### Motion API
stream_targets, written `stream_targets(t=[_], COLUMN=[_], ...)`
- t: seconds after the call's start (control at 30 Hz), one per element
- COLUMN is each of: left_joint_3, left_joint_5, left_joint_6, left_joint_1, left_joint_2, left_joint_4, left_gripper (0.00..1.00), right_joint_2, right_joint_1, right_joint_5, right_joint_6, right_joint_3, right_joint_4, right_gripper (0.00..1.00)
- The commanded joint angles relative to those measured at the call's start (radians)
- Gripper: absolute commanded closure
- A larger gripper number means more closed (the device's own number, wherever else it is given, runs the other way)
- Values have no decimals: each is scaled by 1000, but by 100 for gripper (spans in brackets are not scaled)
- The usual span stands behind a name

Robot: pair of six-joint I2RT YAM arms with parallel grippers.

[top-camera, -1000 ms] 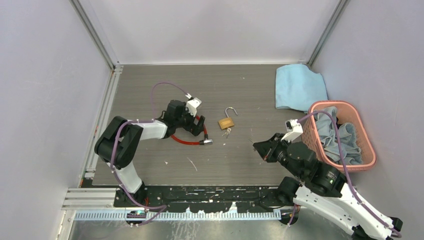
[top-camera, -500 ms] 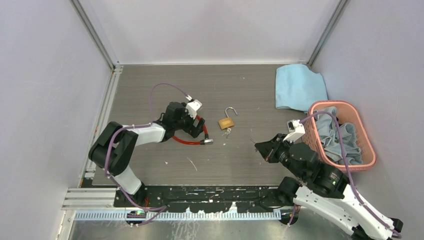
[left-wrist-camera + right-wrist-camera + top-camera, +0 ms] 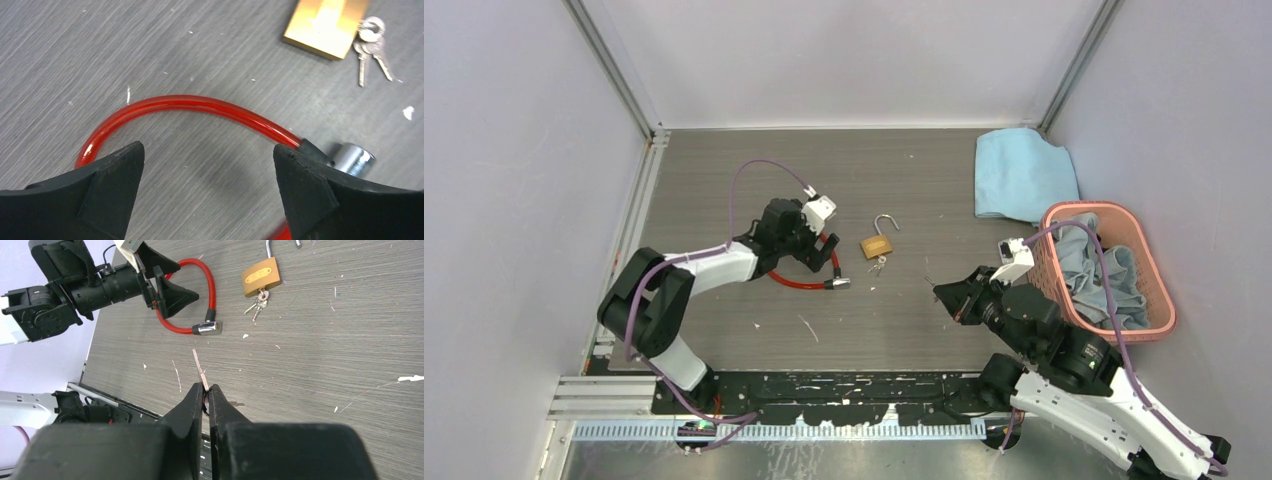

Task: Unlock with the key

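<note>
While the right jaws are pressed together on a thin silvery metal strip (image 3: 199, 367), which sticks out forward from between their tips, the left jaws stand spread wide with nothing between them. The right jaws hang over the right part of the bench (image 3: 874, 170), well apart from both locks. What exactly the strip is, the pictures do not let one tell.

The left jaws are over the red cable lock (image 3: 190, 102). In the left wrist view its curved cable runs across the gap between the two black fingers (image 3: 107, 192). The metal end (image 3: 352, 157) of the cable lies just beside the right one of these fingers.

A little beyond this end the brass padlock (image 3: 876, 245) lies flat on the bench, and its steel shackle (image 3: 886, 222) seems to be open at one side. The key bunch (image 3: 879, 266) lies on the bench at the bottom edge of the padlock, touching it, between the two arms and held by neither. Whether one key sits in the keyhole cannot be seen.

Farther to the right, a blue cloth (image 3: 1019, 170) lies at the far corner. Near it a pink basket (image 3: 1114, 206) holds grey-blue cloths (image 3: 1109, 275).
</note>
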Motion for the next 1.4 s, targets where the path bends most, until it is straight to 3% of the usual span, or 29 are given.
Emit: stream_targets(t=[0.0,0.13,0.37,0.73,0.97,1.23,1.37], left_joint_3=[77,84,76,157,63,21,115], left_joint_5=[-220,-314,-344,-399,-401,-280,-79], left_joint_6=[-51,-52,-57,-15,-14,39,163], left_joint_1=[-41,-68,-74,-103,-105,-130,-133], left_joint_2=[44,95,153,232,166,66,72], left_joint_4=[8,34,90,11,126,131,-97], left_gripper=[0,0,0,0,0,0,2], right_joint_2=[-11,1,2,6,-7,-1,-2], right_joint_1=[2,3,2,2,1,2,2], right_joint_5=[25,22,24,25,29,36,38], right_joint_6=[0,1,11,11,13,5,4], right_joint_3=[26,33,34,37,39,49,58], right_joint_4=[37,38,34,33,24,11,-1], right_gripper=[99,99,99,99,99,99,99])
